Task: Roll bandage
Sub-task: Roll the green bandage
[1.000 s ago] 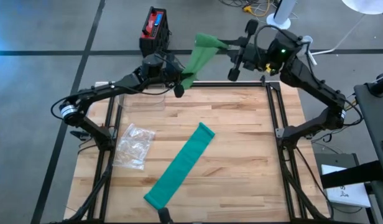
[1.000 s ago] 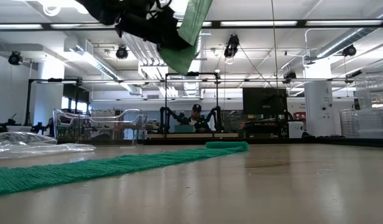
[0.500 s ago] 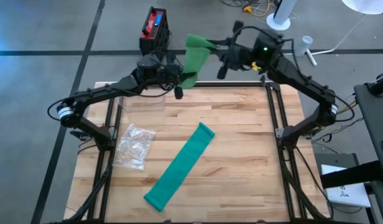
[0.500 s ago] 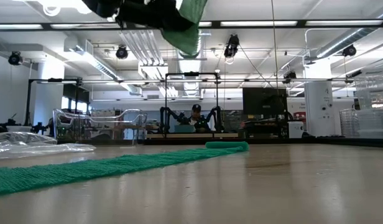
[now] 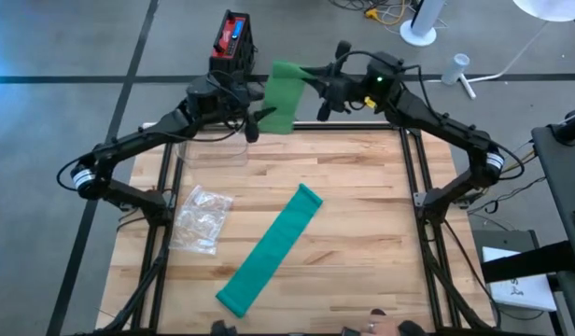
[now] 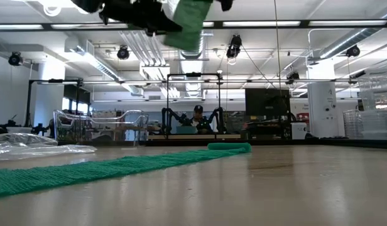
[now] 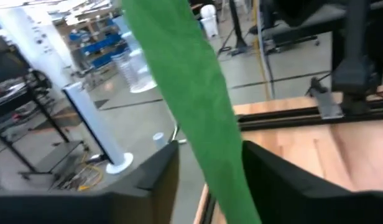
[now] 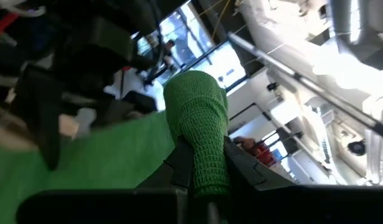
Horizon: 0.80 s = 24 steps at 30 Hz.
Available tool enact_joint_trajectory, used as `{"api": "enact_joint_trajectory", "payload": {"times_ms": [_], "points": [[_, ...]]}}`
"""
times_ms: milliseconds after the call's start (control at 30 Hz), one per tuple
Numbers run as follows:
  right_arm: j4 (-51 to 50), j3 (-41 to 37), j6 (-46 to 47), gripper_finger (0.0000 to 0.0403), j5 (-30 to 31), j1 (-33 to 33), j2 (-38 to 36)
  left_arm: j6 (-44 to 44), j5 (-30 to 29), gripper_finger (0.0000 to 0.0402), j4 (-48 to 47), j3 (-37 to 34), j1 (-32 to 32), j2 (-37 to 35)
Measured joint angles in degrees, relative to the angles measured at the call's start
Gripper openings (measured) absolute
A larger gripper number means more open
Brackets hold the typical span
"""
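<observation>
Now both arms are raised above the far edge of the wooden table (image 5: 362, 215), close to each other. The right gripper (image 5: 317, 79) holds the rolled end of a green bandage (image 5: 281, 95) — in the right wrist view its fingers (image 8: 181, 163) press on both sides of the roll (image 8: 199, 124). The loose strip hangs down from this roll. The left gripper (image 5: 253, 116) is just beside the lower part of the strip; in the left wrist view the strip (image 7: 198, 106) passes between its two fingers (image 7: 155, 180), which stand apart with a gap on each side, so they do not pinch it.

A second green bandage (image 5: 271, 248) lies flat and diagonal on the table — unrolled. Beside it, near the left side, lies a clear plastic bag (image 5: 202, 218). A red and black box (image 5: 231, 39) stands on the floor behind the table.
</observation>
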Motion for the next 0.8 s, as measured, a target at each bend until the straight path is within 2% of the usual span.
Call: {"api": "enact_joint_trajectory", "payload": {"times_ms": [167,233,333,533,800], "points": [[1.23,-4.84,-2.90,0.0039,0.24,0.11,-0.35,5.92,-1.78,0.0250,0.24,-2.54,1.90,-3.65],[1.91,-6.89,-5.16,0.0039,0.40,0.09,-1.00,7.84,-3.89,0.0271,0.17,-2.65,1.50,-5.69],[3.12,-8.52,-7.67,0.0039,0.41,0.22,-1.62,9.03,-4.07,0.0292,0.47,-2.08,-0.13,-8.19],[3.04,-9.02,-9.51,0.0039,-0.11,0.24,-1.39,7.75,0.91,0.0298,-0.08,2.36,-4.34,-8.57],[2.55,-9.31,-10.35,0.0039,-3.11,0.75,-1.39,7.51,2.03,0.0274,-10.77,14.65,-6.91,0.51]]}}
